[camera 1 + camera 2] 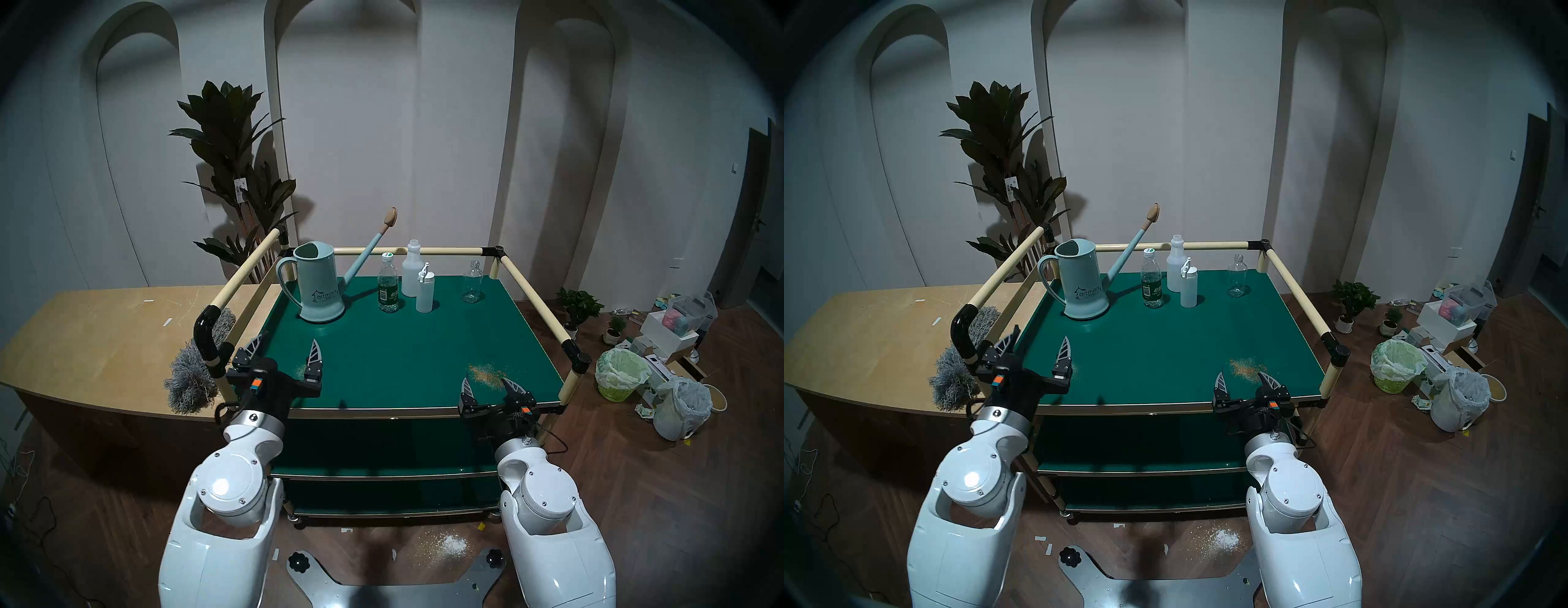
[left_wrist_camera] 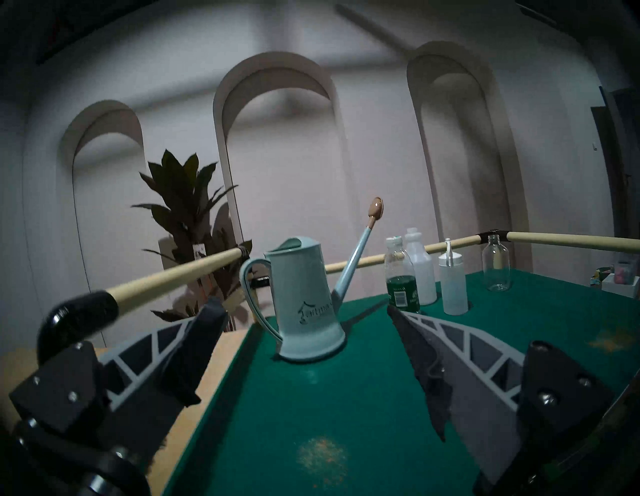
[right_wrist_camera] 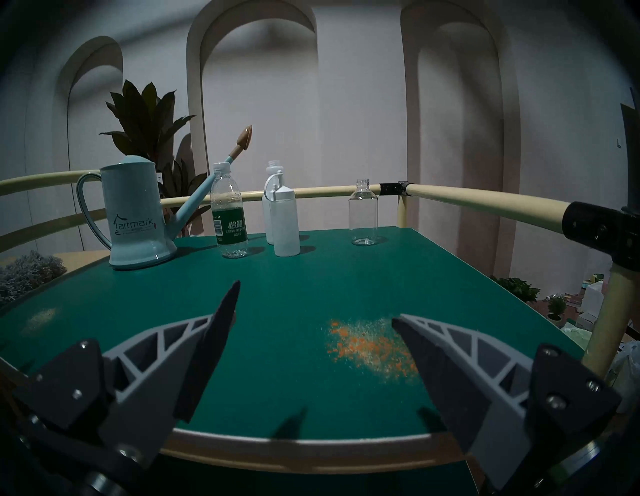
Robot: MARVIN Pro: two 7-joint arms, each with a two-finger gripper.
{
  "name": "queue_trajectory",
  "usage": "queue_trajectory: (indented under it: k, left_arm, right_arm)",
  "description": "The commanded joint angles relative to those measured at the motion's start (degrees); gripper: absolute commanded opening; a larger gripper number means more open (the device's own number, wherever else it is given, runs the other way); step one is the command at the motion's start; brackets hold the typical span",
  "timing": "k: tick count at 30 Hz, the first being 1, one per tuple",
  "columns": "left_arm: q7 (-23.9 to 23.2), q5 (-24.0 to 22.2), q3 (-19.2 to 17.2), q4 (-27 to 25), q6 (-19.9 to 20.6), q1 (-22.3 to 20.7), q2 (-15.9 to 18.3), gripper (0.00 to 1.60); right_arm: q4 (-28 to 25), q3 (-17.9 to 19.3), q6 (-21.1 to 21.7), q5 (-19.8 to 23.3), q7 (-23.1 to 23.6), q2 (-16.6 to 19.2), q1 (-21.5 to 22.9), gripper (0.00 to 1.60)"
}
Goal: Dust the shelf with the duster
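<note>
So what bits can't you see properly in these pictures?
- Duster: head views, the black rail bend covers its middle and its handle is hidden; right wrist view shows only a grey tuft at the left edge.
- Watering can lettering: left wrist view, blurred.
- Small powder patch on the shelf: head views, partly behind the open left end effector.
- Lower green tiers: head views, dark, contents unreadable.

The room is dim and bluish, lit from above — the watering can (image 1: 317, 285) and bottles (image 1: 424, 288) throw short shadows rightward on the green shelf (image 1: 394, 352). All four views bend lines and darken toward a black rim (fisheye). The left wrist view is smeared, its rail (image 2: 173, 279) soft; the head views stay fairly sharp.
</note>
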Motion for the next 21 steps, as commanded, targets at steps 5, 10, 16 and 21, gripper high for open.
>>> queue_trajectory:
  k: [5, 10, 16, 21]
  left_arm:
    - [-2.59, -1.77, -7.44, -9.39, -0.38, -1.67, 3.94, 1.6]
    - [-3.61, -4.15, -13.03, -13.44, 1.33, -1.06, 4.79, 1.6]
    - [-3.49, -8.32, -20.53, -16.94, 5.8, 0.82, 4.28, 1.6]
    - [-3.58, -11.18, -25.74, -15.28, 10.33, 3.63, 4.19, 1.6]
  right_arm:
    - [-3.76, 0.87, -0.82, 0.87, 1.18, 0.91, 4.69, 1.6]
    - [-3.8, 1.19, -0.58, 1.33, 1.77, 1.27, 5.66, 1.6]
    - [-3.45, 1.04, -0.36, 1.78, 2.48, 1.51, 6.32, 1.6]
    - [-3.91, 0.89, -0.44, 2.23, 3.14, 1.7, 7.61, 1.6]
